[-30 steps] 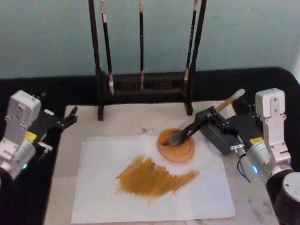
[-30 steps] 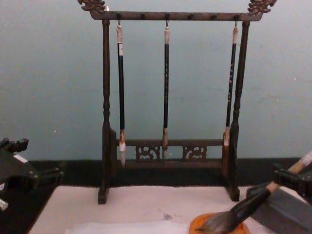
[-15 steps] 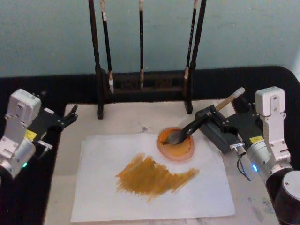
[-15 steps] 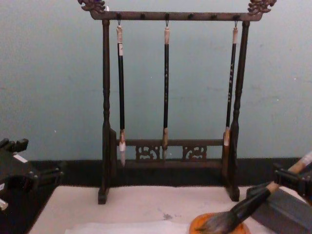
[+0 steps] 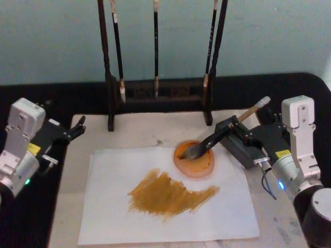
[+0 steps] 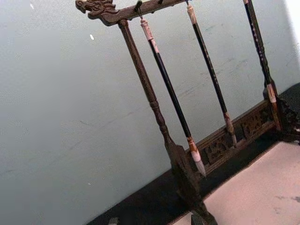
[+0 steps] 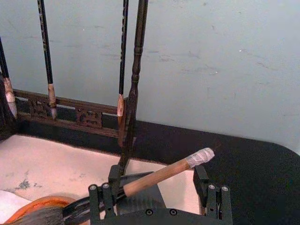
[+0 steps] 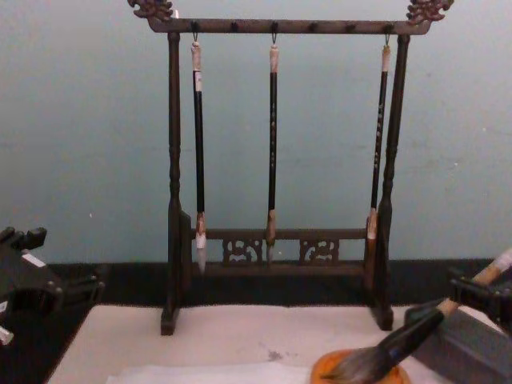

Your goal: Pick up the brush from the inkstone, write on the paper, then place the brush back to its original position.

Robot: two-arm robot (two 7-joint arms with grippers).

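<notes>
The right gripper (image 5: 242, 128) is seen at the right side of the table, its 2 fingers standing open short of the brush (image 5: 220, 136) handle; in the right wrist view the tan handle runs across beyond their tips, with a gap showing between them, so the fingers are judged spread and the grip let go. The brush is propped on the dark inkstone (image 5: 243, 150), its bristles resting in the orange dish (image 5: 194, 160) at the far right corner of the paper (image 5: 103, 206). A broad ochre stroke (image 5: 168, 195) is already laid across the sheet. The writing is thus judged done and the brush set back, and the right gripper stays open and still. The next move calls for the gripper to be drawn straight back from the handle without nudging it. The left gripper (image 5: 76, 127) is parked at the table's left edge, jaws apart.
</notes>
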